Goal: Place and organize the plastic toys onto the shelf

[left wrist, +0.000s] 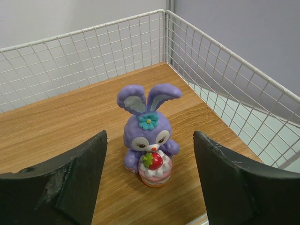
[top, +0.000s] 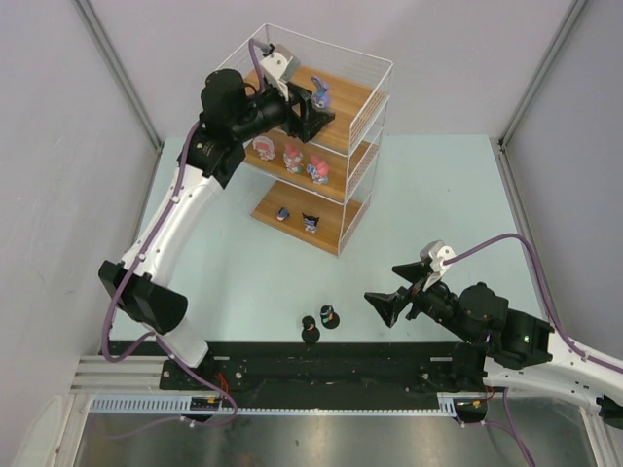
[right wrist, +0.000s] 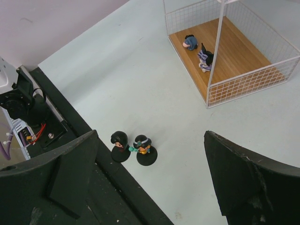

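Left fingers (left wrist: 79,183): spread wide, gripping nothing. They straddle the purple-blue plastic bunny figurine (left wrist: 147,136), gap visible on both sides, no contact as far as I can see. Bunny stands upright on the top board of the three-tier white wire shelf with brown wooden boards (top: 352,99), toward the corner where two wire walls meet. Looks placed.

Right fingers (right wrist: 248,178): also spread, empty, hanging above the pale blue surface (top: 438,214). Below and between them sit the two dark-haired figurines on round black bases (right wrist: 133,149), side by side and touching or nearly so, right at the black rail along the near edge. These two are the only toys I see off the shelf.

Rest of shelf: three pink-and-white figurines (top: 292,154) in a row on the middle board, two small dark figurines (right wrist: 199,50) on the bottom board.

Risks, my call:
- The left arm reaches in over the wire rim. A pull-out that drifts sideways could clip the bunny's ears or body and tip it. It is tall on a small foot.
- Snagging a finger on the wire could jolt the whole shelf and topple the middle row.
- The dark-haired pair sit so close that closing on one could knock the other over or push it onto the rail.
- Round bases may slip out of a pinch.
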`<action>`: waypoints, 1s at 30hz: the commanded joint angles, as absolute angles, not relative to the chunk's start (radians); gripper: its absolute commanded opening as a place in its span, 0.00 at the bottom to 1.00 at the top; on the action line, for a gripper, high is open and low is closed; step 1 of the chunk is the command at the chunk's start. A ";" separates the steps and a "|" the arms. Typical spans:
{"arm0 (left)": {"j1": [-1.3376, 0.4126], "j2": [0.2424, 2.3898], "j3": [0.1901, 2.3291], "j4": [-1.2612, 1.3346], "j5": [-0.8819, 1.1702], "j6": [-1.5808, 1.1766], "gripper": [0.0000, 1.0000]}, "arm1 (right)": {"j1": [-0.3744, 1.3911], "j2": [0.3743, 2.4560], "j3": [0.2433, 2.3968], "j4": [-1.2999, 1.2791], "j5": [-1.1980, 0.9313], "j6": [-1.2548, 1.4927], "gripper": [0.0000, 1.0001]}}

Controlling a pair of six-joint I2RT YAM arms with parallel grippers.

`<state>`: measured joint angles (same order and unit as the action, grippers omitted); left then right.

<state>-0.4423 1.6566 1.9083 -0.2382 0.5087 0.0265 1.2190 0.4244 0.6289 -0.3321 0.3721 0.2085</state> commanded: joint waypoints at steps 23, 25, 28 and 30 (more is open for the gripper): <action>-0.442 0.798 1.011 -0.037 0.221 -0.399 0.98 | 1.206 0.618 0.615 -0.285 0.414 0.327 1.00; -0.486 0.721 0.916 -0.124 0.181 -0.410 0.97 | 1.206 0.682 0.592 -0.224 0.396 0.359 1.00; -0.581 0.671 0.839 -0.266 0.069 -0.410 0.96 | 1.203 0.712 0.540 -0.144 0.374 0.380 1.00; -0.636 0.652 0.780 -0.328 0.003 -0.432 0.95 | 1.201 0.709 0.523 -0.120 0.380 0.388 1.00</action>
<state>-0.5434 0.6697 0.8707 -0.1612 0.1574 -0.3542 1.2064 0.7200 0.5549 -0.2356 0.3828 0.3340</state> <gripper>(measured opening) 0.959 0.994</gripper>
